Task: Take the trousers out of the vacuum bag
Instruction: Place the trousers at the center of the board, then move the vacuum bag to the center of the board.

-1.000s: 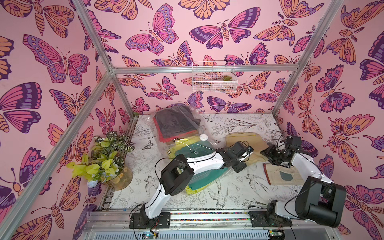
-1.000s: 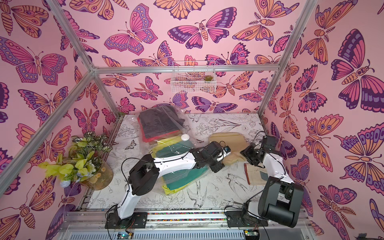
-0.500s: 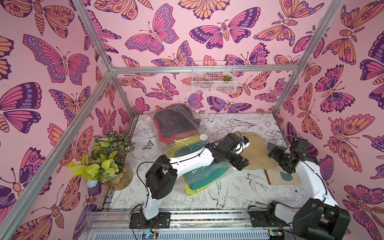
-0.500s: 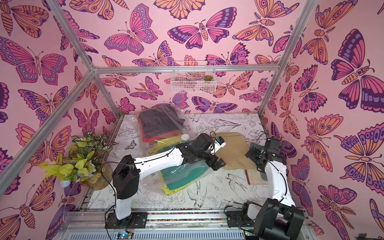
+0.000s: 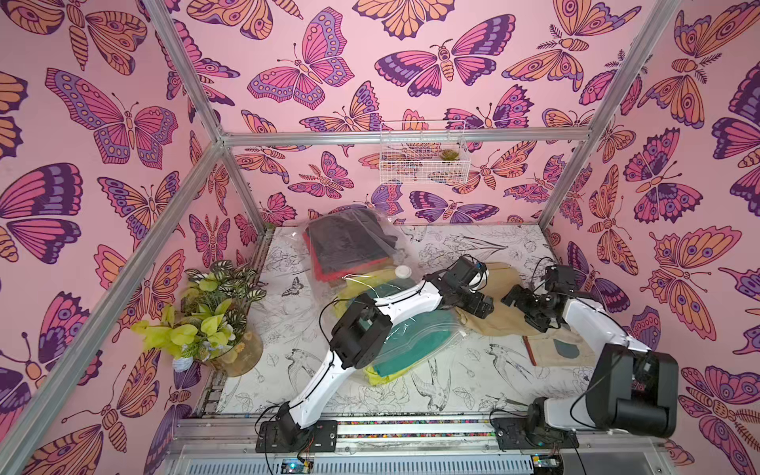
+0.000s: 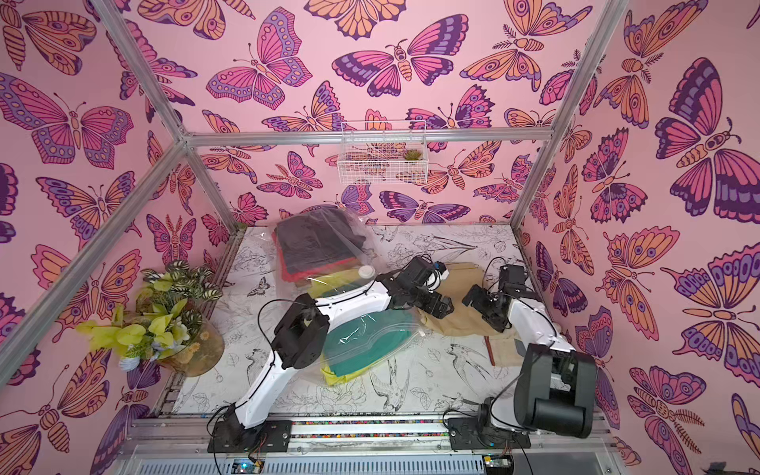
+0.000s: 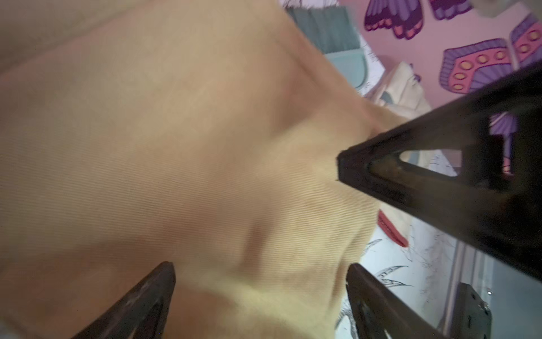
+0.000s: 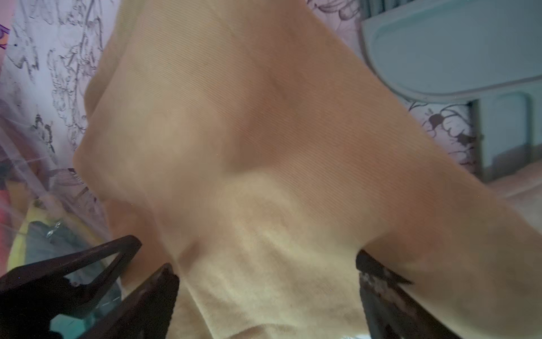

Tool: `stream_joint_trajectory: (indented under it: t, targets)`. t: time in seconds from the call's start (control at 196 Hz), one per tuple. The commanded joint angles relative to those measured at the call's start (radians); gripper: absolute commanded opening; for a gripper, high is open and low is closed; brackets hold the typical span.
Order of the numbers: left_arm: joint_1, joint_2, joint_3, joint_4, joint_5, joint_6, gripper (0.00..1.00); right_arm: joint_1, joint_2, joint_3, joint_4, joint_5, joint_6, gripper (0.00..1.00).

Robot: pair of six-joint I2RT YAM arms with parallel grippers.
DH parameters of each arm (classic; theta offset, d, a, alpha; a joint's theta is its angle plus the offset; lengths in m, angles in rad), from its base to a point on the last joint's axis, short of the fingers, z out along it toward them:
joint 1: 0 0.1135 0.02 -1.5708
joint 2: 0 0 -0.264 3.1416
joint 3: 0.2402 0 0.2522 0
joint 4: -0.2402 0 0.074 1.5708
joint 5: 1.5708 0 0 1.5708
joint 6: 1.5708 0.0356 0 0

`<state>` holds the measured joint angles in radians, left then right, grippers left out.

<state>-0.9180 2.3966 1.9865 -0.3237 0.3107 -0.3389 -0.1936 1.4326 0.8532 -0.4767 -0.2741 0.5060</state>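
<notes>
The tan trousers (image 5: 503,325) (image 6: 458,325) lie loose on the table, right of the vacuum bag (image 5: 415,335) (image 6: 366,335). That crinkly clear bag, with its white valve cap (image 5: 402,271), still holds teal (image 5: 411,349), yellow (image 5: 353,288), black (image 5: 345,242) and red (image 5: 325,273) trousers. My left gripper (image 5: 487,307) (image 7: 261,273) hangs open just over the tan cloth (image 7: 176,146). My right gripper (image 5: 510,297) (image 8: 267,267) faces it, also open, close above the same cloth (image 8: 249,146). Neither grips anything.
A potted plant (image 5: 205,325) stands at the table's left edge. A pale cloth piece with a red-brown edge (image 5: 555,349) lies under the right arm. A wire basket (image 5: 423,158) hangs on the back wall. Metal frame posts stand at the corners.
The tan trousers have spread flatter. My right gripper drew off to the right, then came back beside the left gripper. The left elbow has shifted.
</notes>
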Motion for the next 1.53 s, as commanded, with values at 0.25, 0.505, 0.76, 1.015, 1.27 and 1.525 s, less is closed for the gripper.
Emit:
stream_joint_trajectory:
  t: [0.25,0.505,0.76,1.015,1.27,1.525]
  targets:
    - [0.087,0.154,0.148,-0.019,0.042,-0.093,0.93,0.051,0.238,0.057,0.174,-0.024,0.081,0.99]
    - [0.153,0.235,0.269,-0.024,0.086,-0.110,0.93,0.079,0.308,0.136,0.192,0.010,0.100,0.99]
    - [0.160,0.010,0.145,-0.024,0.089,-0.057,0.97,0.152,0.070,0.084,0.142,0.065,0.043,0.99]
    - [0.197,-0.352,-0.169,-0.098,-0.011,0.016,0.99,0.374,-0.175,0.045,0.090,0.140,-0.058,0.99]
    - [0.313,-0.558,-0.468,-0.168,-0.109,0.020,1.00,0.664,-0.190,0.087,0.018,0.094,-0.117,0.99]
    - [0.414,-0.505,-0.538,-0.167,-0.130,0.013,0.99,0.901,-0.027,0.060,0.052,0.268,-0.048,0.99]
